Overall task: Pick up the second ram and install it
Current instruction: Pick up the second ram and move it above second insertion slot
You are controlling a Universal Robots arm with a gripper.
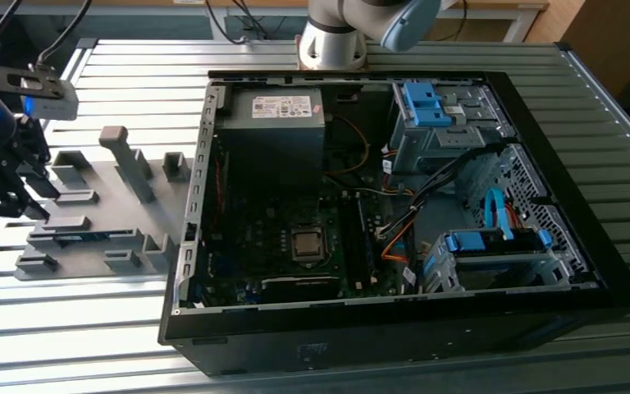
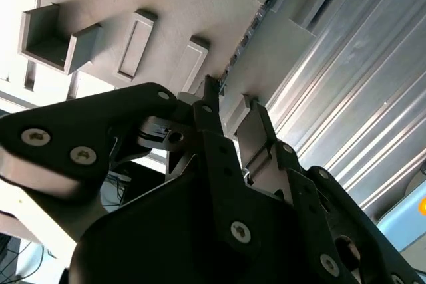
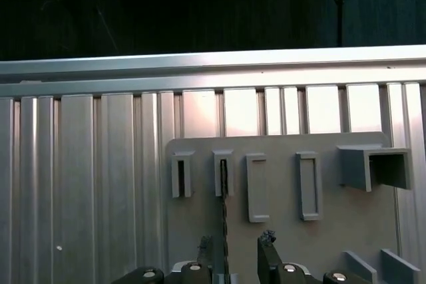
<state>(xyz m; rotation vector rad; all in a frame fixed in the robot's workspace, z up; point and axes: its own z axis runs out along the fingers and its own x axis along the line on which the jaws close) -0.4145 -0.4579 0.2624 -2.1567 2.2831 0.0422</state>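
Observation:
The second ram stands on edge in a slot of the grey holder tray (image 1: 129, 193). It shows as a thin dark strip (image 3: 223, 211) in the first wrist view, as a dark chip-lined edge (image 2: 247, 28) in the second wrist view, and as a bluish strip (image 1: 83, 236) in the exterior view. My gripper (image 3: 236, 247) hangs open above the tray, one fingertip (image 3: 267, 241) on each side of the strip's line and apart from it. In the exterior view the gripper (image 1: 14, 197) is at the far left over the tray's end. The second wrist view has the gripper (image 2: 231, 98) with nothing between its fingers.
An open black computer case (image 1: 403, 320) lies to the exterior view's right of the tray, with the motherboard (image 1: 293, 238), power supply (image 1: 276, 111), blue drive brackets (image 1: 425, 103) and cables inside. The table is ribbed aluminium (image 3: 80, 184). Upright tray posts (image 1: 129, 160) stand near the case.

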